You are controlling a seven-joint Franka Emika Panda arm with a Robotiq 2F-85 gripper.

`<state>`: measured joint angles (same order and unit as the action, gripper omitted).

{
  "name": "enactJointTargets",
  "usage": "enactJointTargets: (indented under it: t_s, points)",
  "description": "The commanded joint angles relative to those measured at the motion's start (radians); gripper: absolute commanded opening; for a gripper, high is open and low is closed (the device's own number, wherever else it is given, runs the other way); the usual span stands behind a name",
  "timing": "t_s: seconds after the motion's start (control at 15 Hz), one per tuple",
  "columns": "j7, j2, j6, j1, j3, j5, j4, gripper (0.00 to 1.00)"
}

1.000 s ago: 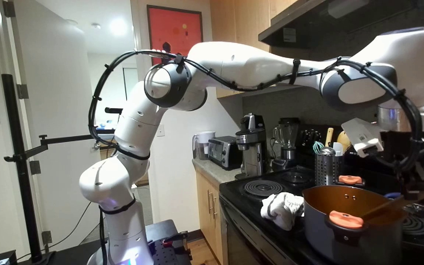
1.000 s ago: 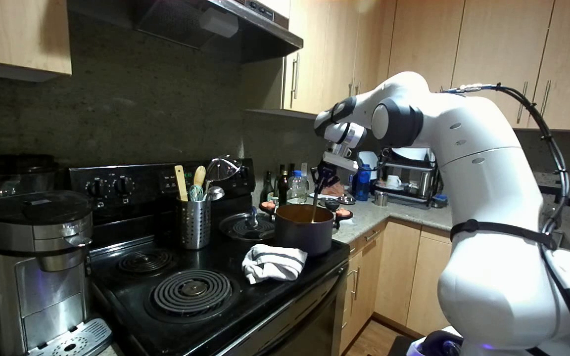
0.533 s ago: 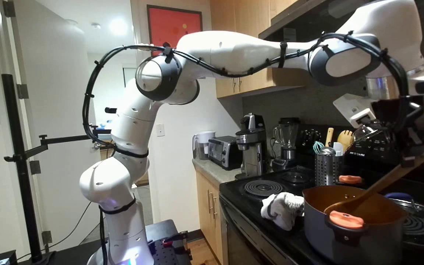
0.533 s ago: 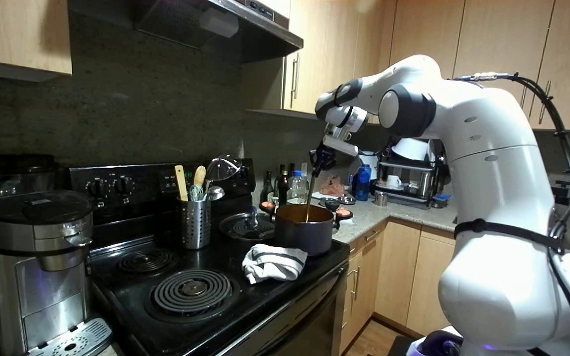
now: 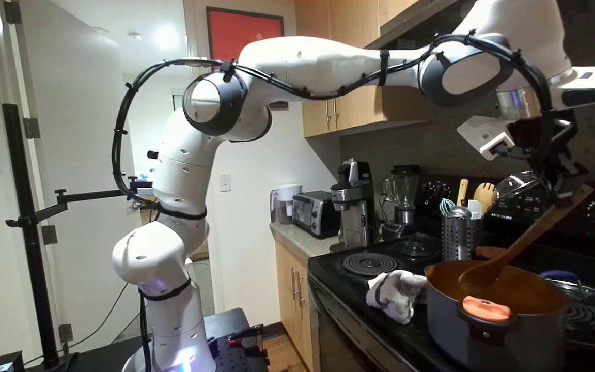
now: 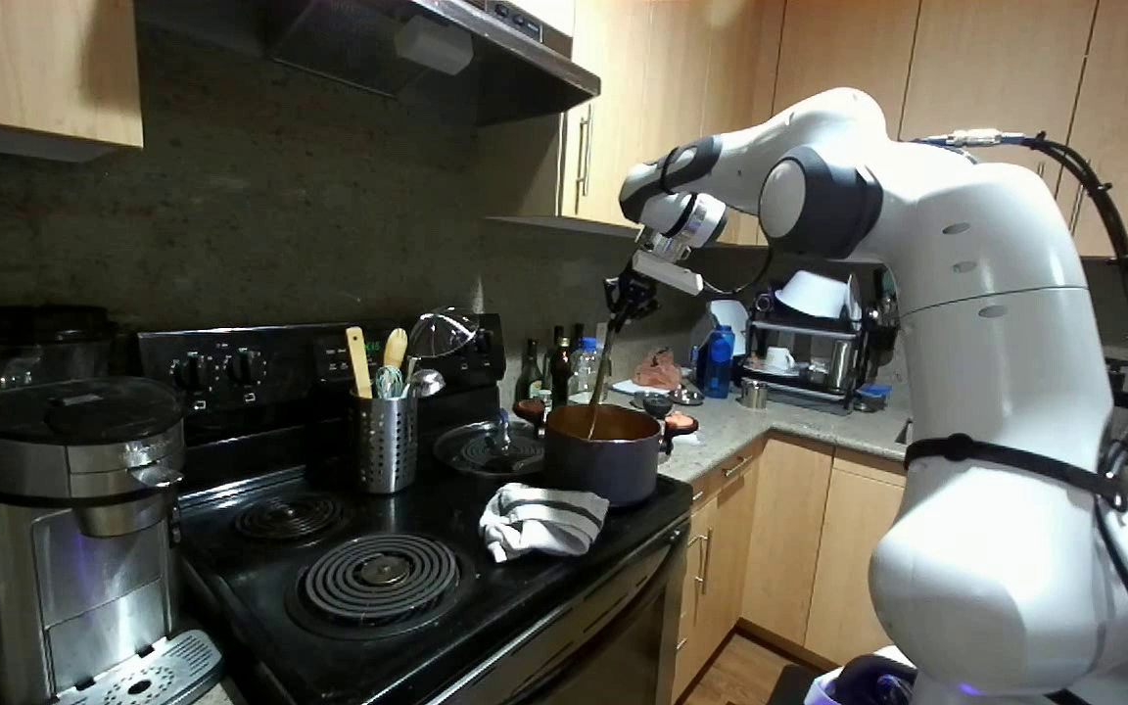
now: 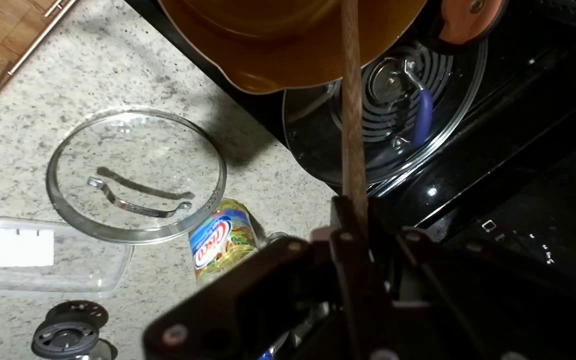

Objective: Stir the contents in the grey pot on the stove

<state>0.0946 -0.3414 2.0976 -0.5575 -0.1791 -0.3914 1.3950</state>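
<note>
Black stove (image 5: pixel 346 287) filled the lower right in an exterior view, grey pot (image 5: pixel 514 341) on top, and I had the gripper (image 5: pixel 564 199) pinched tight around a tilted wooden spoon (image 5: pixel 527 240) poking into the pot.

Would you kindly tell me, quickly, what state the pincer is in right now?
Pincer: closed, holding the wooden spoon by its handle, with the lower end inside the grey pot.
</note>
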Motion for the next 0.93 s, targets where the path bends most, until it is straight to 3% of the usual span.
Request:
enactJointTargets:
  t_s: [0.0,0.53,0.87]
  points:
    - [0.006,0.037,0.066,0.019,0.014,-0.014,0.067,0.03]
    - [-0.023,-0.001,0.132,0.047,0.012,-0.002,0.043,0.03]
    - [-0.025,-0.039,0.132,0.043,-0.034,-0.016,0.009,0.03]
